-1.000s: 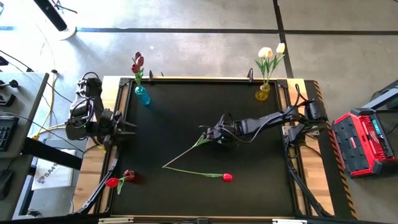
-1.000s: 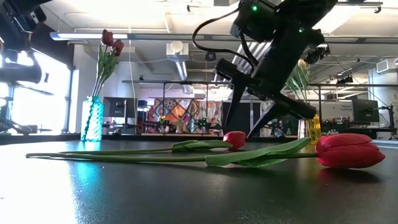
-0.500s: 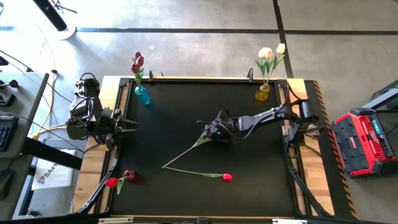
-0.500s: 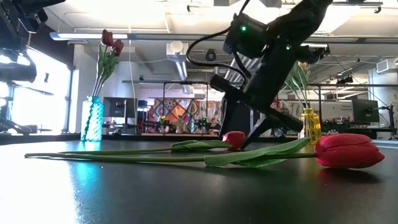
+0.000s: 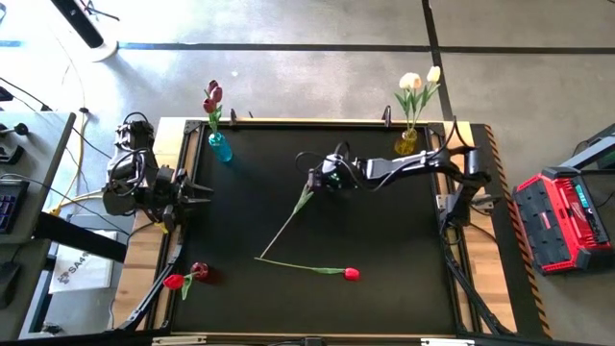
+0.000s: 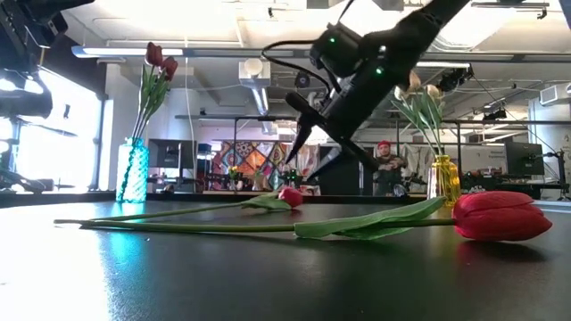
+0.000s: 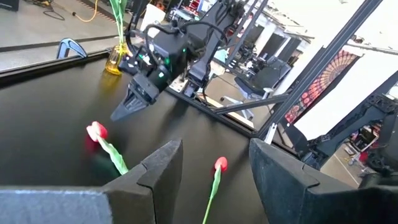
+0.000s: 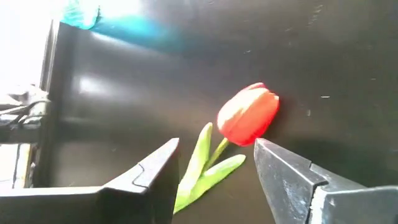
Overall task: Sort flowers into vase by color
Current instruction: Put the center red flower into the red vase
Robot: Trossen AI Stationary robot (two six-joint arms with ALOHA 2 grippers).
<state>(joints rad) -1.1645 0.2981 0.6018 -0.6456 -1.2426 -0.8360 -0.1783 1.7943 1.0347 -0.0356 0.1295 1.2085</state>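
**A:** Where's the right gripper (image 5: 315, 180) now?

**B:** Mid-table, toward the far side, over the head of one red tulip (image 5: 309, 188). Jaws spread, nothing pinched — in the right wrist view the red head (image 8: 249, 114) sits on the mat just ahead of the open fingers (image 8: 292, 180). Stem runs from there toward the near left.

**A:** Other flowers?

**B:** A second red tulip (image 5: 351, 274) lies nearer, head right of centre; its stem tip ends close to the first one's. One more red head is at the near left edge. Blue vase (image 5: 220, 147) at far left has dark reds, yellow vase (image 5: 406, 142) at far right has cream ones.

**A:** Left arm?

**B:** I've got the left gripper (image 5: 197, 192) parked at the left edge, fingers apart, empty.

**A:** Risks?

**B:** Closing on the head instead of the stem — it's round and could squirt out or crush. I also can't judge height over the mat well; too low and I scrape it. And the two stems nearly meet at the tips, so a lift could drag the second one.
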